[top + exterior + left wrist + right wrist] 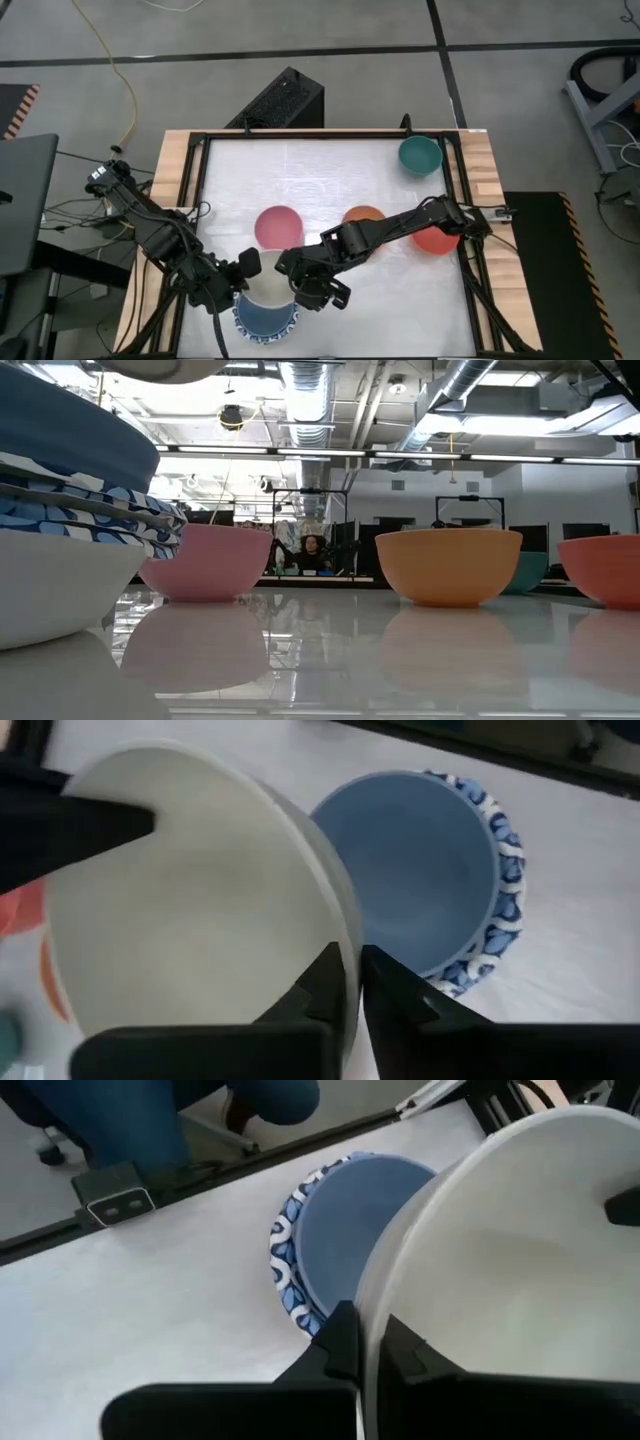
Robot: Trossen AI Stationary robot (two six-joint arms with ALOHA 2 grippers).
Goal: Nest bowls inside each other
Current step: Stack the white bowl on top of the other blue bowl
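Observation:
A cream bowl (268,285) hangs near the table's front edge between my two grippers. My left gripper (247,268) is shut on its left rim and my right gripper (300,285) on its right rim. Just in front of and below it stands a stack: a plain blue bowl (262,318) nested in white bowls with blue-patterned rims (500,850). A pink bowl (278,227), an orange bowl (363,214) and a red bowl (437,241) rest on their bases mid-table. A teal bowl (420,155) sits at the far right. My left gripper pinches the cream bowl's rim (338,935), one finger inside the bowl and one outside. It comes slanting down from the table's left. The bowl is lifted clear of the table. My right gripper pinches the opposite rim (385,1295), one finger inside and one outside. It comes slanting down from the table's right. The bowl's underside (150,368) hangs above the blue bowl.
A raised black frame (300,135) borders the white tabletop. A wooden rim (480,160) runs along both sides. A black box (280,100) stands beyond the far edge. Bare tabletop lies between the pink bowl and the far edge.

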